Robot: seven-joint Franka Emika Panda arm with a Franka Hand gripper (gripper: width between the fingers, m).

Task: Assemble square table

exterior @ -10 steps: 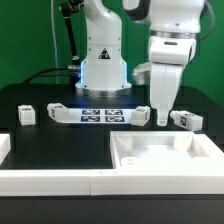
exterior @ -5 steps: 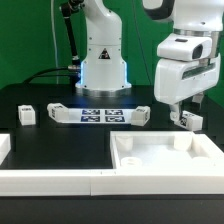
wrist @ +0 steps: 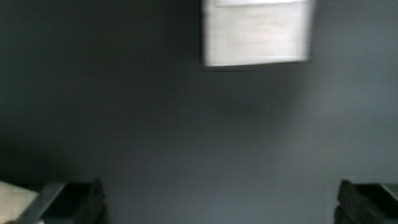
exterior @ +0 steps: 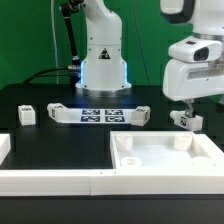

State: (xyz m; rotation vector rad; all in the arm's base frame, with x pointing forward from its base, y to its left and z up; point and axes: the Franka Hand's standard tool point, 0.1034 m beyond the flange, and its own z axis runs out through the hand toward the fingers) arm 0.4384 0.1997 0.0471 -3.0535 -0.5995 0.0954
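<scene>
Gripper [exterior: 188, 103] further toward the exterior view's right than before, jaws apart, empty, near 1 leg [exterior: 186, 118]

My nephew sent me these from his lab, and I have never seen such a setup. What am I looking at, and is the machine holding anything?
This is a white robot arm at a black table, set up to build a small square table. One picture comes from a camera standing off the arm. The other comes from a camera on its wrist, looking down between the two fingers of its pincer. The pincer is open and holds nothing. On the table lie the white tray-like table top, four small white leg blocks and the marker board, a flat sheet of printed tags that belongs to the rig, not the furniture. White rails run along the front.
</scene>
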